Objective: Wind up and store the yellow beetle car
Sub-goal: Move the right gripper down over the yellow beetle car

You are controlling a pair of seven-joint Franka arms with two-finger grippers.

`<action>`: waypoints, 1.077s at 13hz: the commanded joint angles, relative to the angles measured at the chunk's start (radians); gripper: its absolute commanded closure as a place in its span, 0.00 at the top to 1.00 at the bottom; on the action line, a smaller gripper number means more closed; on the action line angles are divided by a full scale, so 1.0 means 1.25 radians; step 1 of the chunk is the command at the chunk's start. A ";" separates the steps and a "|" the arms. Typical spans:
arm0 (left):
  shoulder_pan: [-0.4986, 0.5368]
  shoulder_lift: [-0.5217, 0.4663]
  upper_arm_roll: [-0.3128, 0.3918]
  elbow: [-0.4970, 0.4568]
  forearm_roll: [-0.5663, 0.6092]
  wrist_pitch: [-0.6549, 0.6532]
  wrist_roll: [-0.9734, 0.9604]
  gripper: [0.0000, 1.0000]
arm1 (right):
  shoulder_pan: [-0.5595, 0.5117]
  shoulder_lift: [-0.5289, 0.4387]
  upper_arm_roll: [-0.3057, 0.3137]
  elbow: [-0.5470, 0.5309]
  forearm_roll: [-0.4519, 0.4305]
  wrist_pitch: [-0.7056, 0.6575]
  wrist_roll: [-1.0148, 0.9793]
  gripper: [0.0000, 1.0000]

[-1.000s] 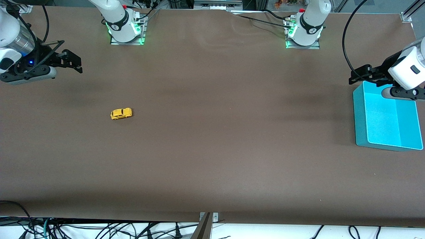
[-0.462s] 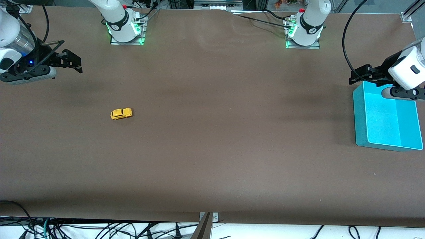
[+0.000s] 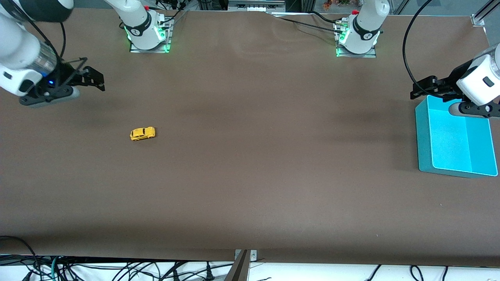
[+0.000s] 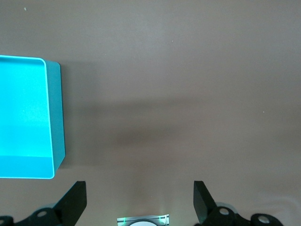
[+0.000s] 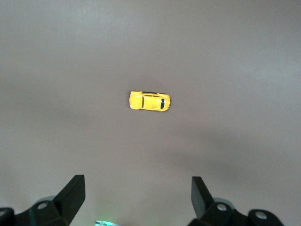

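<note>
The yellow beetle car (image 3: 142, 133) stands alone on the brown table toward the right arm's end; it also shows in the right wrist view (image 5: 149, 101). My right gripper (image 3: 93, 80) is open and empty, up in the air over bare table, apart from the car. Its own view shows it (image 5: 136, 195) with the jaws wide apart. My left gripper (image 3: 424, 89) is open and empty, waiting high up beside the blue bin (image 3: 424, 136). Its own view shows it (image 4: 139, 197) over bare table, with the bin (image 4: 55, 113) beside.
The brown table (image 3: 273, 164) is broad and bare around the car. The two arm bases (image 3: 147, 31) (image 3: 357, 35) stand along the table's edge farthest from the front camera. Cables hang below the nearest edge.
My right gripper has moved a little toward the car and the table's middle. The car, the bin and the left arm have not moved.
</note>
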 commanded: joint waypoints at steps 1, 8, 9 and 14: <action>0.003 0.007 -0.004 0.020 0.009 -0.004 0.019 1.00 | -0.003 0.016 0.003 -0.094 -0.009 0.112 -0.111 1.00; 0.003 0.007 -0.004 0.020 0.008 -0.004 0.019 1.00 | -0.021 0.125 0.003 -0.239 -0.021 0.379 -0.643 1.00; 0.003 0.007 -0.004 0.020 0.008 -0.004 0.019 1.00 | -0.021 0.150 0.003 -0.240 -0.021 0.403 -0.686 1.00; 0.003 0.007 -0.004 0.020 0.007 -0.004 0.019 1.00 | -0.021 0.292 0.020 -0.240 -0.018 0.591 -0.942 1.00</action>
